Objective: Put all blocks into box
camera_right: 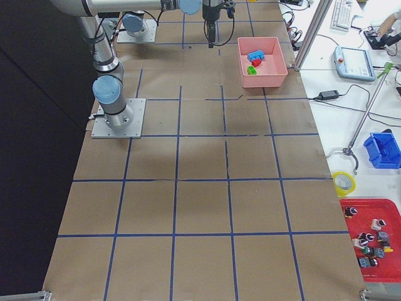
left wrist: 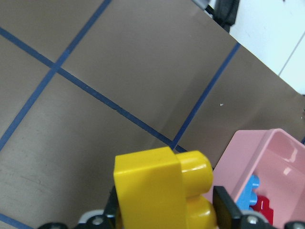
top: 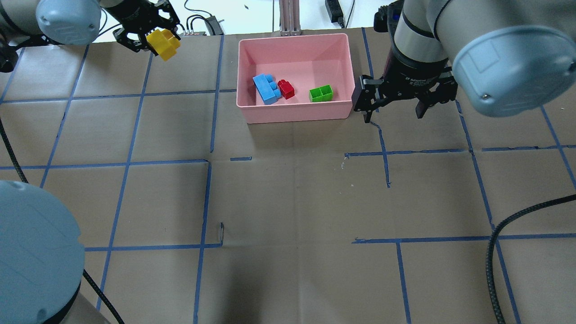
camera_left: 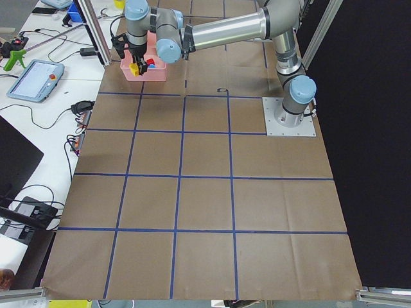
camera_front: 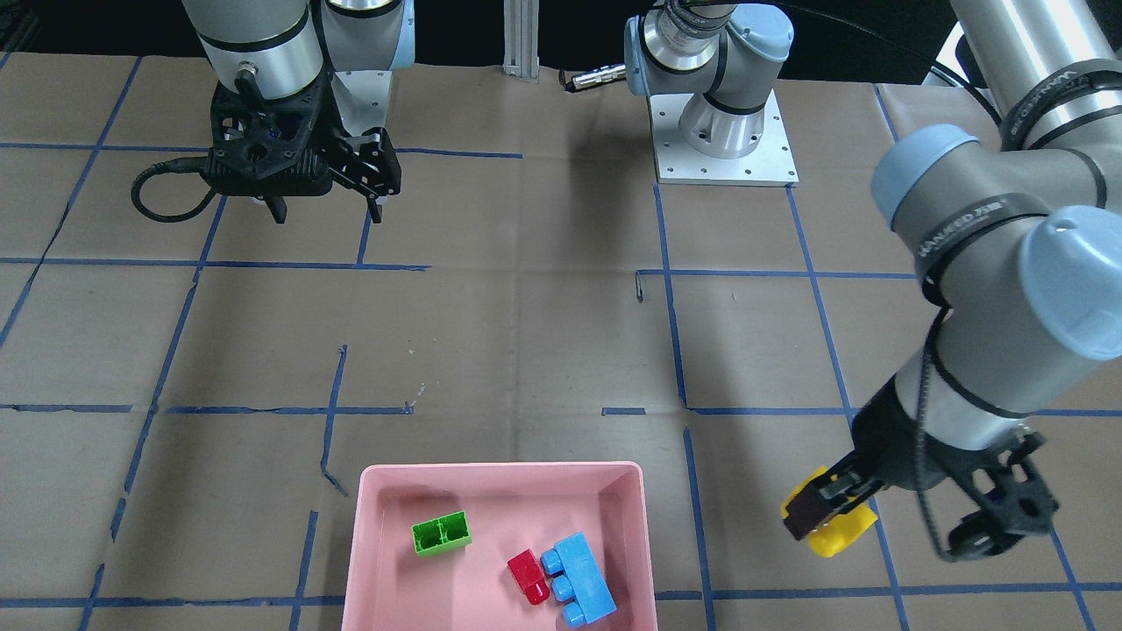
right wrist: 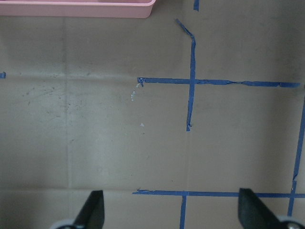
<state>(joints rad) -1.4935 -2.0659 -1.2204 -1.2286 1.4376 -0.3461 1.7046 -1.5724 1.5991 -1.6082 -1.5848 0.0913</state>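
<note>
My left gripper (top: 155, 44) is shut on the yellow brick (top: 166, 46) and holds it above the table, to the left of the pink box (top: 297, 115). The brick also shows in the front view (camera_front: 848, 531) and at the bottom centre of the left wrist view (left wrist: 162, 191), with the box's corner (left wrist: 267, 157) at lower right. The blue brick (top: 266, 88), the red brick (top: 285, 88) and the green brick (top: 321, 93) lie inside the box. My right gripper (top: 393, 112) is open and empty, just right of the box; its fingers (right wrist: 95, 210) hang over bare paper.
Brown paper with a blue tape grid covers the table. An aluminium post (top: 288, 18) stands just beyond the box. A black cable (top: 517, 216) hangs at the near right. The left arm's base plate (camera_front: 726, 145) is bolted to the table.
</note>
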